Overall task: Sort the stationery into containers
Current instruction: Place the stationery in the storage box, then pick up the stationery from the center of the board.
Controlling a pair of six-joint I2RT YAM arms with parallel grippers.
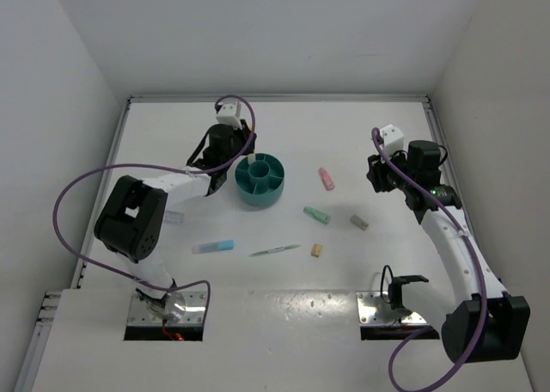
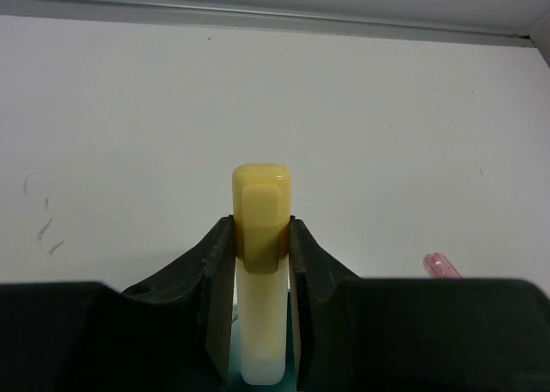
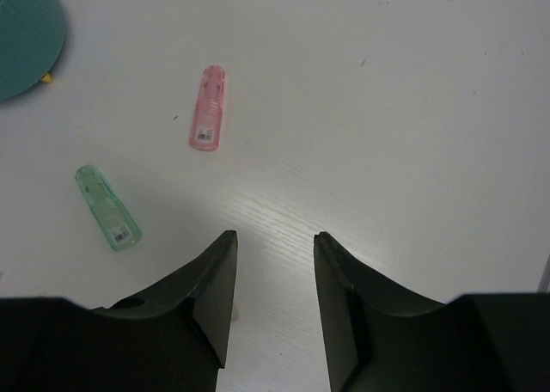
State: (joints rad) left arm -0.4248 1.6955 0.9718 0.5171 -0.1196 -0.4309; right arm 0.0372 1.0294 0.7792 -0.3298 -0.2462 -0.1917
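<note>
My left gripper (image 2: pixel 260 224) is shut on a yellow stubby stick (image 2: pixel 260 194), held upright above the back rim of the teal round organiser (image 1: pixel 258 194). On the table to the organiser's right lie a pink stick (image 1: pixel 326 178), a mint-green stick (image 1: pixel 317 214) and a beige stick (image 1: pixel 359 223). Nearer the front lie a blue-capped tube (image 1: pixel 213 247), a thin green pen (image 1: pixel 275 250) and a tiny tan block (image 1: pixel 316 250). My right gripper (image 3: pixel 275 237) hangs open and empty over bare table, right of the pink stick (image 3: pixel 208 108) and mint-green stick (image 3: pixel 107 208).
White walls close the table at the back and both sides. A small pale piece (image 1: pixel 174 217) lies beside the left arm's elbow. The organiser's edge (image 3: pixel 26 31) shows at the top left of the right wrist view.
</note>
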